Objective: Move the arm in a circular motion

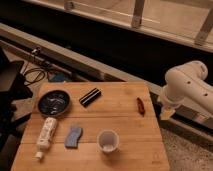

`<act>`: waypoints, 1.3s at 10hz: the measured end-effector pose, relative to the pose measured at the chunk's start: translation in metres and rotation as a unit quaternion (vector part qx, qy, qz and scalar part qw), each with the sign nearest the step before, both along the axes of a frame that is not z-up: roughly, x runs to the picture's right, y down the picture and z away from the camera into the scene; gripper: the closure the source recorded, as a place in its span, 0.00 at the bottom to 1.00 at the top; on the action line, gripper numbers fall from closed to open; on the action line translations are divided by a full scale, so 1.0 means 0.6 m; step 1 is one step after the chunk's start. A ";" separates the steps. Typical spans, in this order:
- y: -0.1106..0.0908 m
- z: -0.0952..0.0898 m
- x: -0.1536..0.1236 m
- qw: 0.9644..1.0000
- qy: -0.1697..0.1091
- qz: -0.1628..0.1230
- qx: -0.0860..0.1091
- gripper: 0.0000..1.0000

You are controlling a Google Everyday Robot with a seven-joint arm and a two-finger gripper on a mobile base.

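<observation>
My claw point(167, 113), part open w/ nothing in it, hangs just off the wooden table's point(125, 127) right edge, my arm point(186, 82) bending up & right from it, small red item point(140, 105) nearest on its left, so I'd circle clear of the tabletop.

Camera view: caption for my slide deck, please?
Arm beside a wooden table, end effector just off its edge; pan, tube, sponge and cup on top.

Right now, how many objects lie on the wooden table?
6: pan left, black box rear centre, red item right, tube front left, sponge beside it, cup front centre. Gripper hangs off the table's right edge. None seems hidden.
</observation>
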State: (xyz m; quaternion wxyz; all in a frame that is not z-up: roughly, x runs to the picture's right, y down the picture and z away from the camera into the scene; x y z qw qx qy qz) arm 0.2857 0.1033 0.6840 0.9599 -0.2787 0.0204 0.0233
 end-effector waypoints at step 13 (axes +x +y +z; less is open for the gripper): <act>-0.014 0.000 -0.142 0.998 -0.008 -0.058 -0.004 0.70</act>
